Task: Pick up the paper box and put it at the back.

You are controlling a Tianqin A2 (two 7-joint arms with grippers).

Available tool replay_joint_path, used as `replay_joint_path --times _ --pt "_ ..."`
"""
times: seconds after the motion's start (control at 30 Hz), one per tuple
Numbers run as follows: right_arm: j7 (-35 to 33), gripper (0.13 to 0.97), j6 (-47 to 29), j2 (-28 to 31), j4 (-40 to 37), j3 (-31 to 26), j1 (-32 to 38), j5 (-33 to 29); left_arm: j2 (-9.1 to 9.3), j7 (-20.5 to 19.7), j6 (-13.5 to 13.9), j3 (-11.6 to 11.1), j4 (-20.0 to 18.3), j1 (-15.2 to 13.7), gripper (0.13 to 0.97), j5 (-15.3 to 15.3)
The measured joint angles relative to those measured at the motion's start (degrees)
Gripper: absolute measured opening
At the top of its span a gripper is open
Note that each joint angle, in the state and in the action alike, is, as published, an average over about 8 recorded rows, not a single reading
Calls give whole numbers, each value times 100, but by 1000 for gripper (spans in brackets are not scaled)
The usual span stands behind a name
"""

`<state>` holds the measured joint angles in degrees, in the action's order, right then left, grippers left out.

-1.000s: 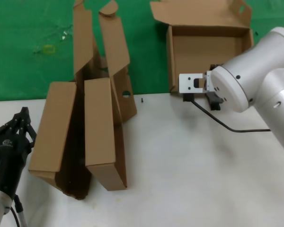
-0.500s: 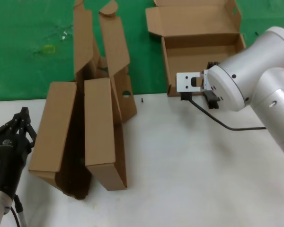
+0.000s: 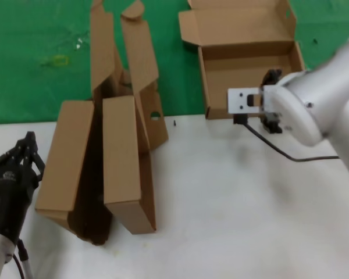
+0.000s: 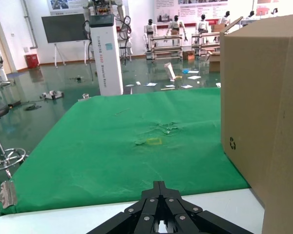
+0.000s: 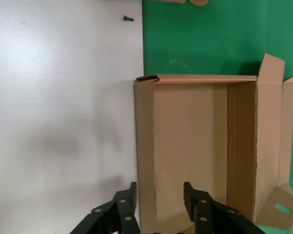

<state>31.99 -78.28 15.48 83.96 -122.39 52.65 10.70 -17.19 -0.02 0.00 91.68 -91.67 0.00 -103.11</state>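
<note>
Head view: paper box [image 3: 247,70] lies crosswise, lid open rearward, right end effector [image 3: 271,110] spread.

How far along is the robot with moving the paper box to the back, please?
Done: the paper box sits open at the back, against the green cloth. In hand: the right gripper is open, its fingers straddling the box's front wall. Left: pulling the gripper clear. The left gripper waits at the near left, beside the two other boxes.
</note>
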Motion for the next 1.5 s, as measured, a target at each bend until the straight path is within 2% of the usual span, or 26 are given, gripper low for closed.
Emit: replay_joint_path --times 0.07,0.33,0.37,0.63,0.73,0.93,1.07,1.17,1.33,1.5 --pt "9 283 -143 96 310 96 -90 78 0 0 0 0 0 0 143 0" --pt "128 457 -618 491 1609 676 -285 565 0 0 0 0 0 0 143 0" --pt "161 457 -643 531 1757 766 -300 617 0 0 0 0 0 0 143 0" --pt "576 681 -488 760 2785 1680 -599 1048 0 0 0 0 0 0 143 0" --pt "729 722 -323 825 3039 2047 -775 1231 0 0 0 0 0 0 143 0" --pt "954 847 87 952 3318 2748 -1086 1658 0 0 0 0 0 0 143 0" --pt "1010 847 460 1070 3379 3213 -1319 2099 0 0 0 0 0 0 143 0" --pt "1007 882 768 1148 3390 3520 -1505 2444 0 0 0 0 0 0 143 0" --pt "904 942 1097 1161 3332 3664 -1690 2779 0 0 0 0 0 0 159 0" --pt "690 954 1397 1103 3198 3588 -1845 3067 0 0 0 0 0 0 181 0"
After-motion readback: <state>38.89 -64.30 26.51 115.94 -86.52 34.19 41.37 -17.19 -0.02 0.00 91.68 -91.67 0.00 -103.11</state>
